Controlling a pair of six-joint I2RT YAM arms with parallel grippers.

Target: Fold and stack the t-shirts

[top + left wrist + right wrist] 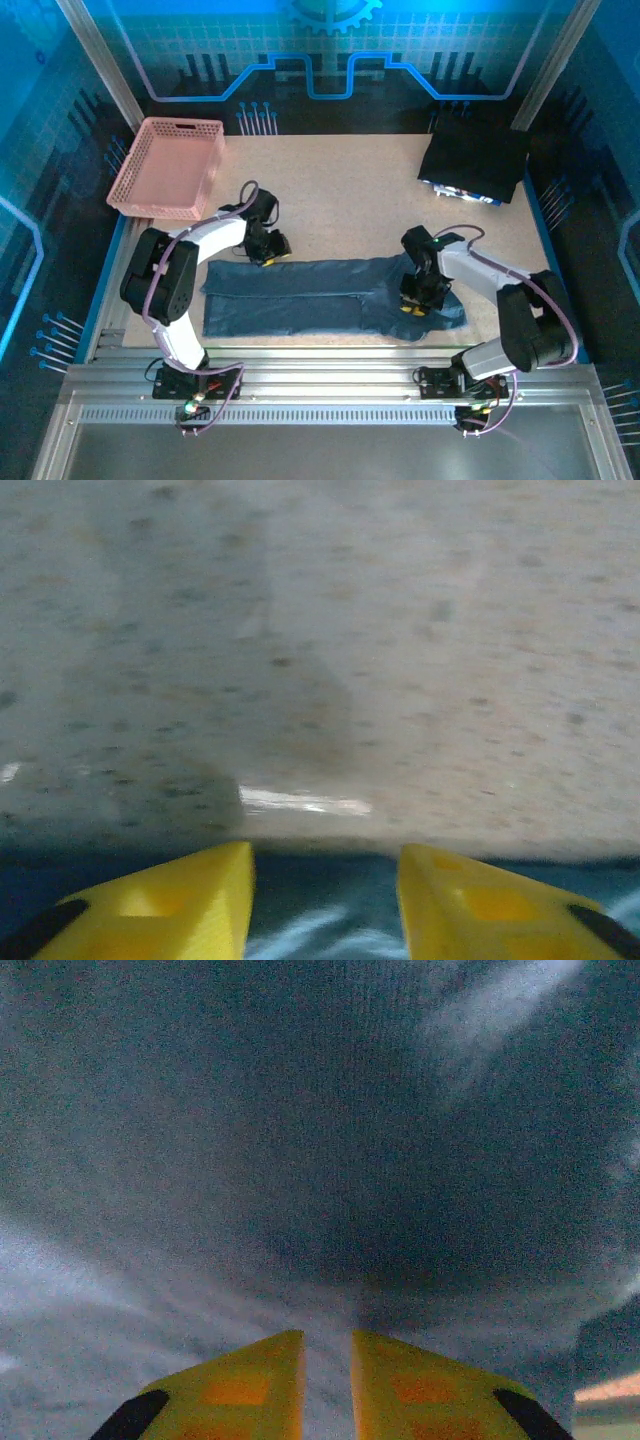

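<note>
A dark slate-blue t-shirt [300, 295] lies flat across the near half of the table, folded lengthwise into a long strip. My left gripper [268, 252] is down at the strip's far edge near its left end. In the left wrist view its yellow fingers [190, 900] stand apart with the blue cloth edge [320, 925] between them and bare table beyond, so the left gripper [325, 880] is open. My right gripper [415, 303] presses on the shirt's right end. Its tips [327, 1380] are nearly together, with cloth [300, 1110] beneath them.
A pink lattice basket [170, 165] stands at the back left corner. A dark folded pile [475, 160] rests at the back right. Bare speckled table [340, 200] lies between them, behind the shirt. The metal rail runs along the near edge.
</note>
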